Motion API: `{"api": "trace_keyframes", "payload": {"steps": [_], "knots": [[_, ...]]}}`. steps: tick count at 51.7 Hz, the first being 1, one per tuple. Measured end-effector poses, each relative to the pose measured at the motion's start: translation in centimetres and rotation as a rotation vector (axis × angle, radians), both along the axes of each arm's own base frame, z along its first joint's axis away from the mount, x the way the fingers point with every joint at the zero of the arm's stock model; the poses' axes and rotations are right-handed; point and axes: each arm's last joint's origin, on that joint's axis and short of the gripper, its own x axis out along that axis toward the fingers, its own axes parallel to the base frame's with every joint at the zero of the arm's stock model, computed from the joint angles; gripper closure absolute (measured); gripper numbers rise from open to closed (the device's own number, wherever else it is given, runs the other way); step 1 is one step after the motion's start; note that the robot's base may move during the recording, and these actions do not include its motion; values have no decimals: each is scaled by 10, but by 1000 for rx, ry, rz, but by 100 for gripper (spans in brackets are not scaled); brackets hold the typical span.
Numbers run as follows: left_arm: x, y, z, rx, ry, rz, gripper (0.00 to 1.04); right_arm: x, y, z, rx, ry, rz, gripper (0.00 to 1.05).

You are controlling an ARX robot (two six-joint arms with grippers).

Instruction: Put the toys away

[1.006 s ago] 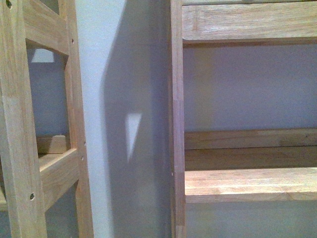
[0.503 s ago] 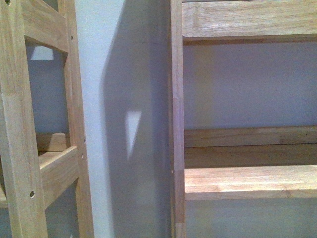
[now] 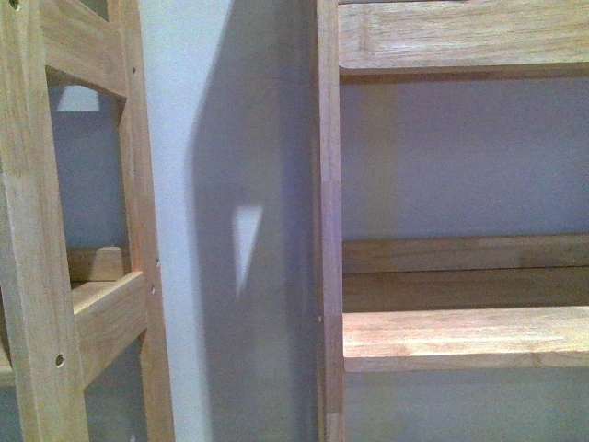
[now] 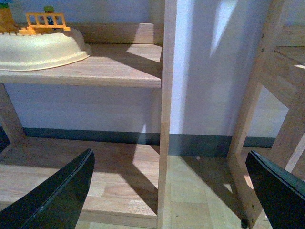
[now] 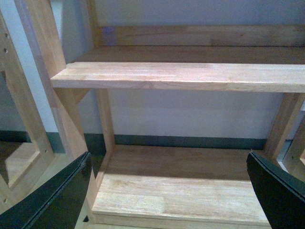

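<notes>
The shelf boards (image 5: 190, 76) are light brown wood with pale grain. The wall (image 3: 184, 138) is white with grey shadow. At eleven o'clock in the left wrist view, a cream tub (image 4: 38, 50) carries an orange toy fence (image 4: 45, 21). The skirting (image 5: 190, 142) is dark grey-green.

no legible txt, no labels, brands, nos. or signs in any view

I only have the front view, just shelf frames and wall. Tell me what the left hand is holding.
Observer: Nothing. The left hand is open and empty in its wrist view.
Operator: Report the right one.
Observer: The right hand is open too, facing a bare wooden shelf.
Operator: Find me a toy.
Observer: No plush shows in any view. The left wrist view has a cream tub with an orange toy fence showing above it.
</notes>
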Motion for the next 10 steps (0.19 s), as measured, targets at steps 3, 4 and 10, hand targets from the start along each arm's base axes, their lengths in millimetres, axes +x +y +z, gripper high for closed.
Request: {"api": "trace_keyframes", "payload": {"steps": [3,4,10], "knots": [[0,0,0,0,0,0,6,0,0,0,0,0,0,6],[0,0,0,0,0,0,6,0,0,0,0,0,0,6],[0,0,0,0,0,0,6,0,0,0,0,0,0,6]]}}
